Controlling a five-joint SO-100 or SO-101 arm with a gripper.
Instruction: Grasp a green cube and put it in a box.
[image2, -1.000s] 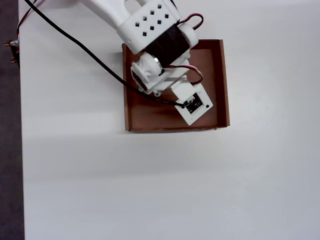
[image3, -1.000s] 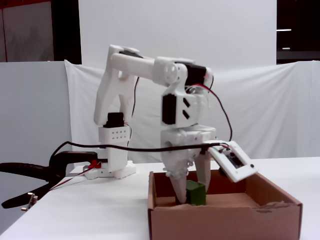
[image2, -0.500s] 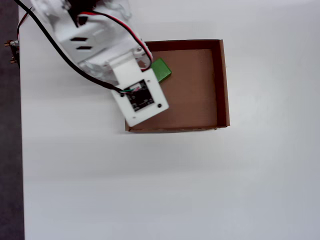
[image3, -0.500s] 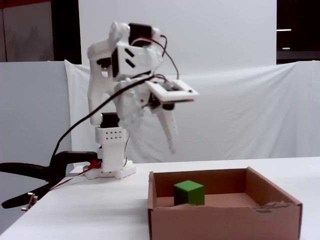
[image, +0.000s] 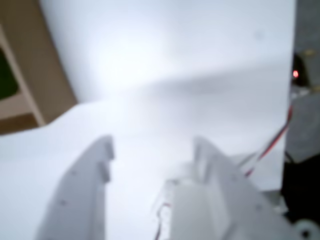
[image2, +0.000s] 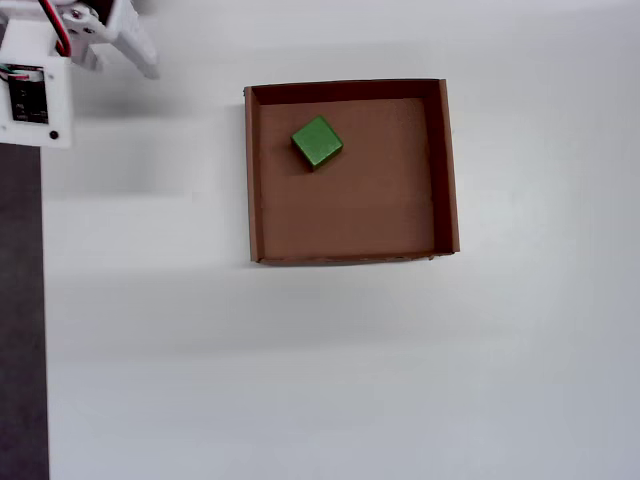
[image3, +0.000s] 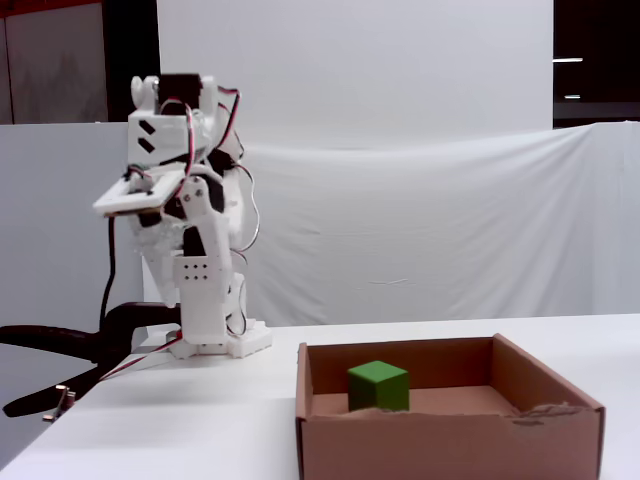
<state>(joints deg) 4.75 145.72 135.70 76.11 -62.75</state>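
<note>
The green cube lies on the bottom of the brown cardboard box, in its upper left part in the overhead view. The fixed view shows the cube inside the box, near its left side. My white gripper is held up high above the table, well to the left of the box and apart from it. In the wrist view the gripper is open and empty, with only white table between the fingers. A corner of the box shows at the left edge there, with a dark green patch inside.
The arm's base stands on the white table at the left, with a black clamp and red and white wires beside it. A white cloth backdrop hangs behind. A dark strip runs along the table's left edge in the overhead view.
</note>
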